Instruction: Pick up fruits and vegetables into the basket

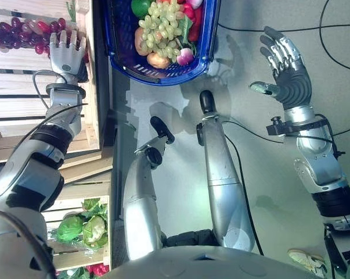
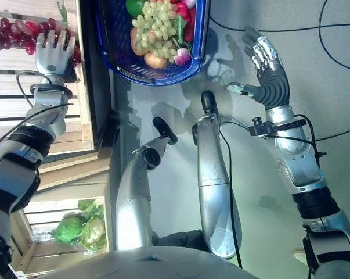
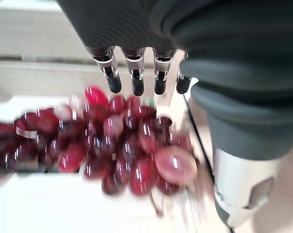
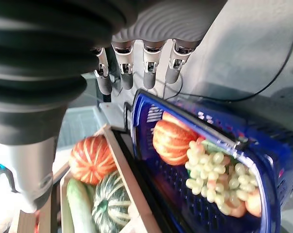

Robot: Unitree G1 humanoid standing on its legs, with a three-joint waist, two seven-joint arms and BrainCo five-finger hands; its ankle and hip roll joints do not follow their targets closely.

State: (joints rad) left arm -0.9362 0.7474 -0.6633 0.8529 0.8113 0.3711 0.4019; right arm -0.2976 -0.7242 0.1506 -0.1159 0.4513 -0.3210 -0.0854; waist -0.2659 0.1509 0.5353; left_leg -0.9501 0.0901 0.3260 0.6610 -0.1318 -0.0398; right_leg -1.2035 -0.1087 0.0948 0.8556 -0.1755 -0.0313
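Fingers straight on both hands — left hand (image 1: 67, 55) over glossy red grapes (image 3: 112, 145), right hand (image 1: 288, 67) beside blue mesh basket (image 1: 206, 40).

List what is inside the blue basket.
In the blue basket: green grapes on top, a green fruit, an orange pumpkin, a radish and red pieces. Whatever lies under the grapes is covered.

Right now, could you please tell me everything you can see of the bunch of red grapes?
The red grapes are a glossy, dark red to purple bunch, lying stretched out on a pale wooden crate to the robot's left. The left hand is at the bunch's end with fingers straight, not curled round it. Whether they touch cannot be told.
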